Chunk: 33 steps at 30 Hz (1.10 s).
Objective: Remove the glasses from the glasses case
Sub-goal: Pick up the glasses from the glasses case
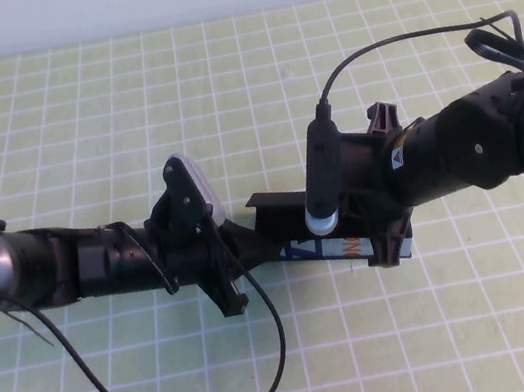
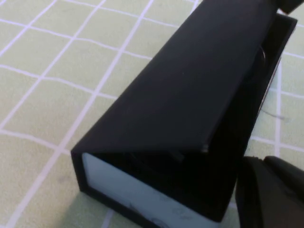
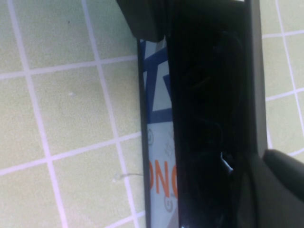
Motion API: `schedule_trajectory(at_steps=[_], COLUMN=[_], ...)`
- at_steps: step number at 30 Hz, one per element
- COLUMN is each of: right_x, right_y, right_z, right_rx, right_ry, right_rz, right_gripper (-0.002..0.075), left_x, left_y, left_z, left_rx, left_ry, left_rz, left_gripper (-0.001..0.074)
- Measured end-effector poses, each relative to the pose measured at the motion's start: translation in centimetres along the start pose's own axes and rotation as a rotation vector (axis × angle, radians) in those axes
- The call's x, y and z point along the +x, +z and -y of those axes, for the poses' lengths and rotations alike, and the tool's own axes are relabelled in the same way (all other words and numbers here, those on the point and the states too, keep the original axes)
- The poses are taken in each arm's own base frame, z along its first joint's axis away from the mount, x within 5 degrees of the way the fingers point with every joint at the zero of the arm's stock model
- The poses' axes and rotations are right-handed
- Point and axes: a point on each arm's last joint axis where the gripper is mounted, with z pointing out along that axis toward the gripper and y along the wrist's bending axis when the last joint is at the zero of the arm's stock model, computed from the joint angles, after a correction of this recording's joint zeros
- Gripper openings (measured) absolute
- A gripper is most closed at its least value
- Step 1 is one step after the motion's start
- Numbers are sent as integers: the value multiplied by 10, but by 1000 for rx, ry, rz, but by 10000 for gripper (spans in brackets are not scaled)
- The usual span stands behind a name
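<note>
The glasses case (image 1: 335, 234) lies on the green grid mat, its flap lid (image 1: 265, 203) raised. My left gripper (image 1: 237, 256) is at the case's left end. In the left wrist view the gripper (image 2: 240, 190) sits against the edge of the black case (image 2: 190, 95), near its white end panel (image 2: 133, 190). My right gripper (image 1: 384, 240) is over the case's right part. In the right wrist view this gripper (image 3: 232, 185) is at the open case (image 3: 259, 85). The dark glasses (image 3: 209, 128) lie dimly inside, beside the white strip (image 3: 159, 118) with blue and orange print.
A green mat with a white grid (image 1: 79, 137) covers the table. A black cable (image 1: 270, 357) loops from the left arm over the mat in front. Another cable (image 1: 388, 47) arcs above the right wrist. A white wall edge runs along the back.
</note>
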Motion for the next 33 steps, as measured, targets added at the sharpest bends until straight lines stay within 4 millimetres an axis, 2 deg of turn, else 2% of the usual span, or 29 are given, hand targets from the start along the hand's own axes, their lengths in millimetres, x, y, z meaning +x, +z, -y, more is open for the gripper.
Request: schedule_trajectory(at_steps=[5,12,19,33], right_x=[0,0,0,-1], right_y=[0,0,0,0], right_z=[0,0,0,0], right_rx=[1,3,4,0], right_ry=[0,1,4,20], right_rz=[1,2,4,10], right_gripper=[-6,-6,-6,-6], left_x=[-5,-19,-8,-6], left_y=[0,3,10,10], left_z=[0,-13,-16,-21], left_rx=[26,2,10,-35], left_ry=[22,90,129,177], left_rz=[38,66,50,17], left_gripper=[-4,-4,-4,-4])
